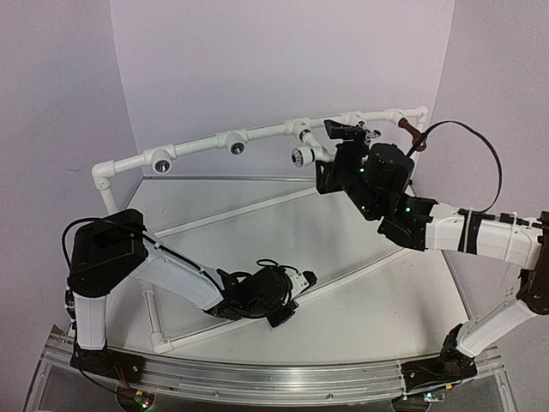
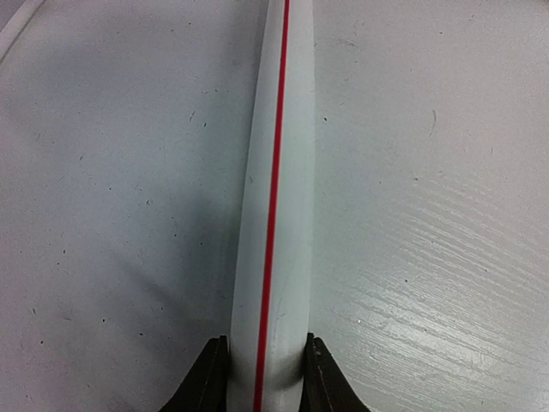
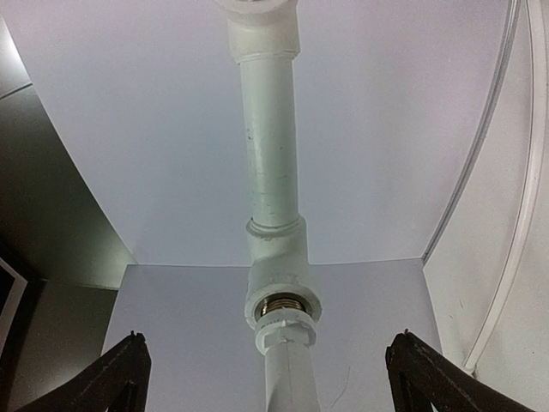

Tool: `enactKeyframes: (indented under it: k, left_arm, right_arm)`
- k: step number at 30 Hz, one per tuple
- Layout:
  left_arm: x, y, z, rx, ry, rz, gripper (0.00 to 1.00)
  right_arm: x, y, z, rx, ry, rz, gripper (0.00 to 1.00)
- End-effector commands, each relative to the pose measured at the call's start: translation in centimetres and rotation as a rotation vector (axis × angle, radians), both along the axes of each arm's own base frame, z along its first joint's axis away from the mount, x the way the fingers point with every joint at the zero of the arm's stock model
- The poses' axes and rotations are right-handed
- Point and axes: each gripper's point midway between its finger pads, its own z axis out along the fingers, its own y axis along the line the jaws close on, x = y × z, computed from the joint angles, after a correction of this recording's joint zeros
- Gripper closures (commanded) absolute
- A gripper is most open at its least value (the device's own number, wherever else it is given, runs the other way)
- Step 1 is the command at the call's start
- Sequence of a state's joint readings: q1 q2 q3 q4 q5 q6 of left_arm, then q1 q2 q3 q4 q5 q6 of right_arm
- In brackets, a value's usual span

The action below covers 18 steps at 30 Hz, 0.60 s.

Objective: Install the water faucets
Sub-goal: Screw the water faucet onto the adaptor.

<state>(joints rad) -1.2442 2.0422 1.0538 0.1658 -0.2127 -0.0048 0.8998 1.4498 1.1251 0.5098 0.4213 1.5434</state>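
A white plastic faucet (image 3: 287, 365) is threaded into a white tee socket (image 3: 279, 279) of the PVC pipe frame (image 1: 197, 144). My right gripper (image 3: 268, 343) is open, one finger on each side of this faucet and well apart from it. In the top view the right gripper (image 1: 330, 150) is up at the frame beside the white faucet (image 1: 302, 154). A dark red-brown faucet (image 1: 413, 130) and a shiny silver one (image 1: 371, 134) sit on the frame further right. My left gripper (image 1: 287, 302) is shut on a low white pipe with a red line (image 2: 274, 172) on the table.
Two tee sockets with dark round holes (image 1: 160, 161) (image 1: 237, 147) show on the left part of the frame. Low white pipes (image 1: 232, 210) run across the grey table. Lilac walls stand close behind and on both sides. The right arm's cable (image 1: 480, 150) loops above it.
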Motion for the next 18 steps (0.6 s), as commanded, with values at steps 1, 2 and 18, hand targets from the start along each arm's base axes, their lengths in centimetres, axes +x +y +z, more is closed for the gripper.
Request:
enactKeyframes:
  k: [1, 2, 18]
  left_arm:
    - [-5.7, 11.2, -12.2, 0.438, 0.292, 0.094, 1.0]
    - [-5.7, 11.2, -12.2, 0.438, 0.292, 0.093, 1.0]
    - [-5.6, 11.1, -12.2, 0.438, 0.292, 0.093, 1.0]
  right_arm:
    - [-1.3, -0.7, 1.3, -0.016, -0.026, 0.011, 0.02]
    - [-1.4, -0.8, 1.4, -0.018, -0.028, 0.014, 0.02]
    - [-2.9, -1.5, 0.7, -0.059, 0.009, 0.04, 0.02]
